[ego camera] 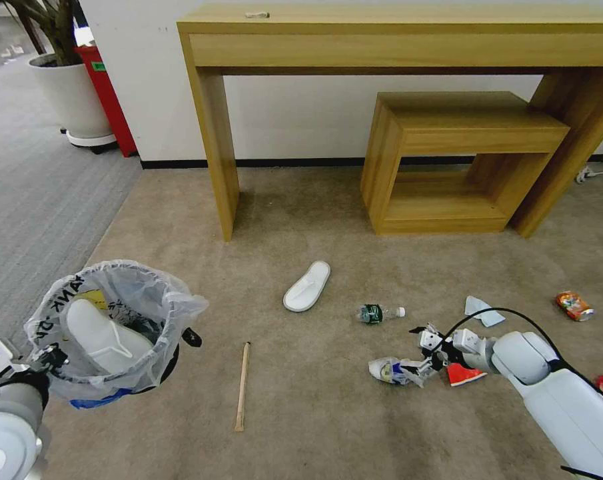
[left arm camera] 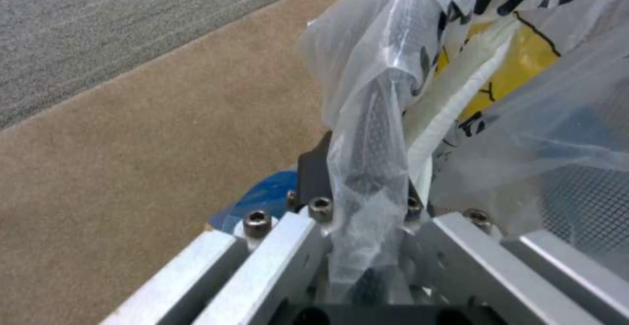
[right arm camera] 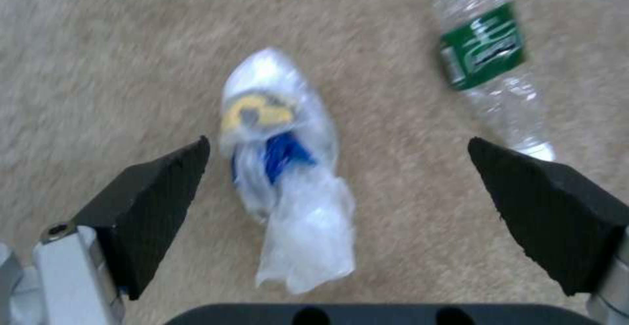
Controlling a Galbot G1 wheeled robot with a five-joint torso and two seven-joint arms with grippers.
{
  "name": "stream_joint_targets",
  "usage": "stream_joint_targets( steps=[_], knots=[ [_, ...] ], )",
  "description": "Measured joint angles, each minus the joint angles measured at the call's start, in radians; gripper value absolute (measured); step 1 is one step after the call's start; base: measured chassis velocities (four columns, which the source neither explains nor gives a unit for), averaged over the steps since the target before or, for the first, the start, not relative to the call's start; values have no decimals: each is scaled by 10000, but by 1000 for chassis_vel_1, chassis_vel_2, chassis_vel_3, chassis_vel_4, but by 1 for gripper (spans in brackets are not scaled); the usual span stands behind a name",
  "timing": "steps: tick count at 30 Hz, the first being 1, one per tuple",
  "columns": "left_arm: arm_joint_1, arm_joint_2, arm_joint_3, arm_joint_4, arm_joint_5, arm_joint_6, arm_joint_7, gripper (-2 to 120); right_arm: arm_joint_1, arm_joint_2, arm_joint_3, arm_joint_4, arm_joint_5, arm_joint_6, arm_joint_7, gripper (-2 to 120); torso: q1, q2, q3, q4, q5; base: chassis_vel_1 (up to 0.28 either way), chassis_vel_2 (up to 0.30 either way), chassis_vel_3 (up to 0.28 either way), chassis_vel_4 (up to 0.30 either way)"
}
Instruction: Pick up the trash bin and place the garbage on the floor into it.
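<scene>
Trash bin (ego camera: 108, 333) held aloft, crushed bottle (right arm camera: 282, 167) between spread tool pads (right arm camera: 157, 202)

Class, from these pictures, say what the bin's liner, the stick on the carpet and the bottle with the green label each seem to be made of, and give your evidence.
Bin liner: thin translucent plastic film, glossy; it crinkles and the slipper shows through.
Stick: probably bare wood, pale tan, matte and straight.
Bottle: clear plastic, shiny; the carpet shows through it, and it looks dented.
</scene>
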Motion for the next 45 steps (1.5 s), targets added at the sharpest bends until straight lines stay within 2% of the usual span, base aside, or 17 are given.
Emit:
stream_joint_targets(
  steps=[13, 30, 33, 34, 37, 45],
  knots=[
    [23, 6, -45, 53, 4, 0, -4, 0, 228, 458, -430, -604, -625, 160, -188, 100, 0, 0, 0, 0, 0, 0, 0, 0, 0],
    [37, 90, -82, 69, 36, 0, -17, 0, 765, 1119, -993, -1723, -1435, 226, 181, 100, 0, 0, 0, 1, -1, 0, 0, 0, 0],
    [16, 116, -93, 107, 35, 0, -19, 0, 847, 1227, -999, -2024, -1669, 246, 341, 87, 0, 0, 0, 0, -1, 0, 0, 0, 0],
    [16, 116, -93, 107, 35, 0, -19, 0, 847, 1227, -999, -2024, -1669, 246, 341, 87, 0, 0, 0, 0, -1, 0, 0, 0, 0],
    [-36, 117, -43, 174, 32, 0, -21, 0, 952, 1344, -975, -2291, -1966, 217, 524, 77, 0, 0, 0, 1, -1, 0, 0, 0, 0],
    [-123, 106, 43, 304, 38, 0, -21, 0, 1175, 1576, -888, -2823, -2576, 173, 724, 78, 0, 0, 0, 0, 0, 0, 0, 0, 0]
  ],
)
